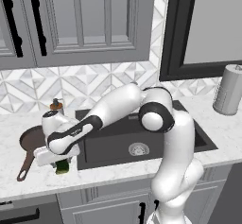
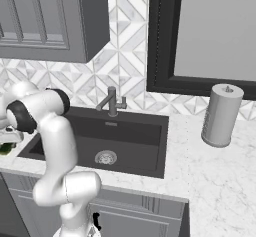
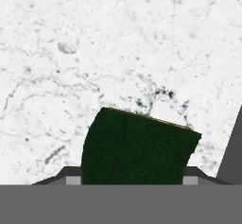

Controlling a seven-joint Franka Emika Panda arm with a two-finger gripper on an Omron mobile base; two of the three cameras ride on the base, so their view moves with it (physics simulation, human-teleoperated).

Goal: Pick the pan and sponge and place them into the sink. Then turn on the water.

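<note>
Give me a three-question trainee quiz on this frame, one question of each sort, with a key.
1. True or false: the pan already lies in the sink.
2. What sits between the fingers of the gripper? A) the sponge B) the paper towel roll C) the faucet
3. Fill in: the sink's drain looks ____ (wet/dry).

Key: 1 false, it rests on the counter left of the sink; 2 A; 3 dry, no stream runs.

Glossy white rounded arm [image 1: 175, 138] with dark joint bands and small dark fingers [image 3: 71, 175]
</note>
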